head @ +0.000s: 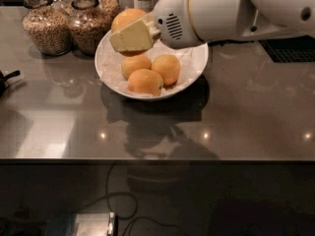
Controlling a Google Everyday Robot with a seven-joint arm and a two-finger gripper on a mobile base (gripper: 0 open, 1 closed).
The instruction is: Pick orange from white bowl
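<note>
The white bowl (198, 66) sits on the grey counter, lined with crinkled paper. Three oranges lie in it: one at the left (135, 65), one at the right (167, 68) and one in front (145, 82). A further orange (124, 18) hangs above the bowl's back left rim, clear of the others. My gripper (124, 32) is shut on it, with one cream finger (132, 37) across its front. The white arm reaches in from the upper right and hides the back of the bowl.
Two glass jars of grain (47, 27) (88, 25) stand close behind the bowl at the back left. A black object (6, 79) pokes in at the left edge. A dark grate (288, 48) lies at the right. The counter's front edge (157, 159) runs across the middle.
</note>
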